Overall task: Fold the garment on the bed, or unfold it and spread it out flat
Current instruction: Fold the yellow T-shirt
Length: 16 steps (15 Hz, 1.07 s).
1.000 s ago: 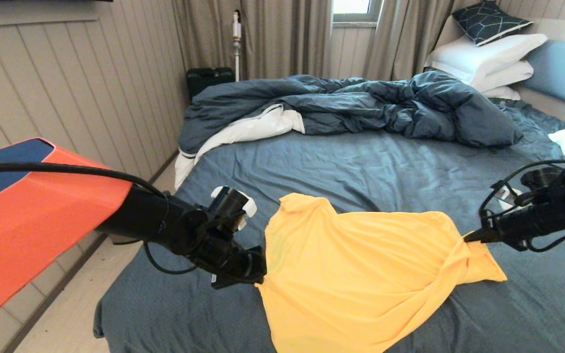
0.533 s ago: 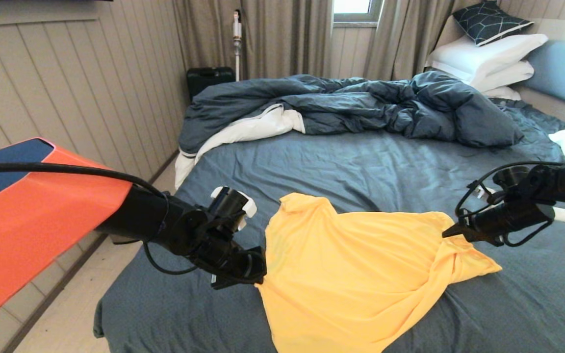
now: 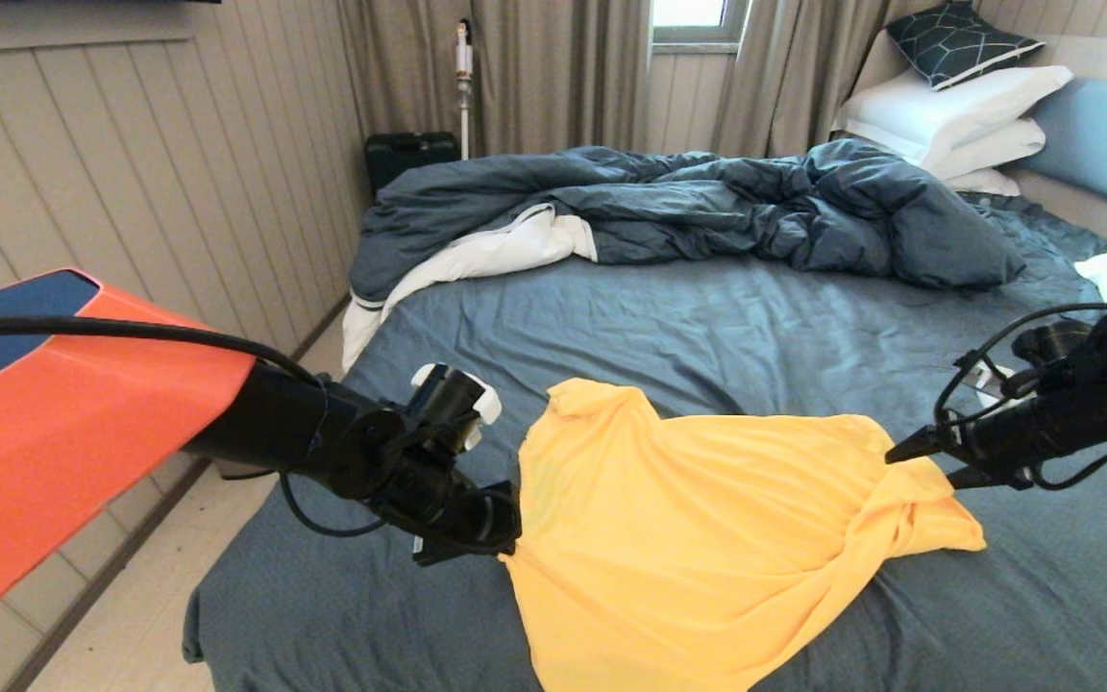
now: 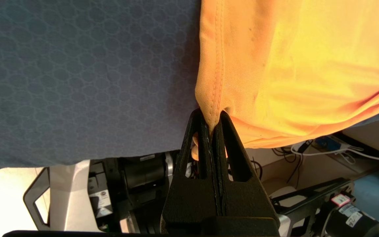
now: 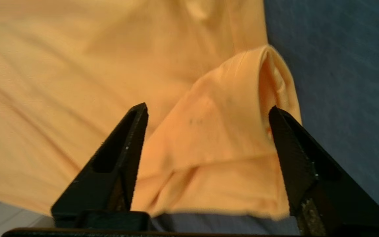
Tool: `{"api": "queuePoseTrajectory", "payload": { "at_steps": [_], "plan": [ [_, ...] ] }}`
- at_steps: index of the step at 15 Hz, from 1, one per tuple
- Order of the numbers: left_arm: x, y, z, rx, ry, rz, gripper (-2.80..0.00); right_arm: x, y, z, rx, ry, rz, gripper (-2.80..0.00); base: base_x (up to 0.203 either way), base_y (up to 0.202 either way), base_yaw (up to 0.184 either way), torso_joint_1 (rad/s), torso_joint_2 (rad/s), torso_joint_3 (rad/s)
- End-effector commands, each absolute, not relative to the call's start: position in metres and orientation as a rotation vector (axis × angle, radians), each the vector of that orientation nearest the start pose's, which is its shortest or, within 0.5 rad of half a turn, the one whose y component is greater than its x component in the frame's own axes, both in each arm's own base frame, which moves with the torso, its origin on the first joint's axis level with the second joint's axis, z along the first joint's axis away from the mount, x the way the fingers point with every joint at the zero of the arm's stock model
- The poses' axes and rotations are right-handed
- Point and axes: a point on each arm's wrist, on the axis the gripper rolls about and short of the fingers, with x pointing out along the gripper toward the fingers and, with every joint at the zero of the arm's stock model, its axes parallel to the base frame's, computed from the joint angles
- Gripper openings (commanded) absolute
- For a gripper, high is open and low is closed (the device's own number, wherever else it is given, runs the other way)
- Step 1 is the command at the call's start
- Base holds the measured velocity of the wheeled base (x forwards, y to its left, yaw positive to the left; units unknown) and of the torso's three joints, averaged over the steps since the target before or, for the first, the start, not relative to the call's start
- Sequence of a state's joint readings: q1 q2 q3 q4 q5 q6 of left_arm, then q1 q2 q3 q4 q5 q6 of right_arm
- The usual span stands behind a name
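- Head view: garment (image 3: 698,538) lies rumpled on the near part of the bed (image 3: 707,327), one end twisted into a bunch. Left claw (image 3: 505,538) pins the garment's opposite edge, probably anchoring it for spreading. Right claw (image 3: 909,452) hangs just above the twist. Duvet (image 3: 707,207) lies heaped well beyond the garment, out of the way.
- Left wrist view: left claw (image 4: 211,123) is pressed together on the garment's (image 4: 301,65) stitched hem.
- Right wrist view: right claw (image 5: 207,115) is spread, holding nothing, with the garment's (image 5: 215,141) bunched fold between its fingers.
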<state>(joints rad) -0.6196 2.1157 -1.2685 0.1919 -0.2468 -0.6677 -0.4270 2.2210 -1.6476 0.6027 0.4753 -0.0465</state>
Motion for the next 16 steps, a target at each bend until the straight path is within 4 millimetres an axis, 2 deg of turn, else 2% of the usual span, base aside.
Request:
{"api": "queuePoseTrajectory", "payload": {
  "at_steps": [1,2,3,5,7,12,16],
  "plan": [
    [0.306,-0.225,0.089,-0.376,1.257,-0.399,-2.80,0.349,-0.163,0.145,0.453,1.002,0.057,0.00,0.000,0.000,0.000,0.000,0.00,0.000],
    [0.306,-0.225,0.088,-0.375,1.258,-0.398,-2.80,0.336,-0.165,0.153,0.448,0.987,0.058,0.00,0.000,0.000,0.000,0.000,0.00,0.000],
    [0.305,-0.225,0.088,-0.374,1.261,-0.397,-2.80,0.326,-0.168,0.156,0.450,0.984,0.053,-2.80,0.000,0.000,0.000,0.000,0.00,0.000],
    [0.305,-0.224,0.087,-0.375,1.265,-0.396,-2.80,0.320,-0.171,0.154,0.444,0.984,0.051,-2.80,0.000,0.000,0.000,0.000,0.00,0.000],
    [0.304,-0.224,0.090,-0.378,1.261,-0.396,-2.80,0.323,-0.175,0.143,0.437,1.008,0.062,-2.80,0.000,0.000,0.000,0.000,0.00,0.000],
    [0.301,-0.224,0.090,-0.377,1.263,-0.397,-2.80,0.326,-0.186,0.136,0.451,1.011,0.044,-2.80,0.000,0.000,0.000,0.000,0.00,0.000],
    [0.295,-0.225,0.092,-0.368,1.267,-0.406,-2.80,0.320,-0.182,0.139,0.455,1.017,0.044,-2.80,0.000,0.000,0.000,0.000,0.00,0.000]
  ]
}}
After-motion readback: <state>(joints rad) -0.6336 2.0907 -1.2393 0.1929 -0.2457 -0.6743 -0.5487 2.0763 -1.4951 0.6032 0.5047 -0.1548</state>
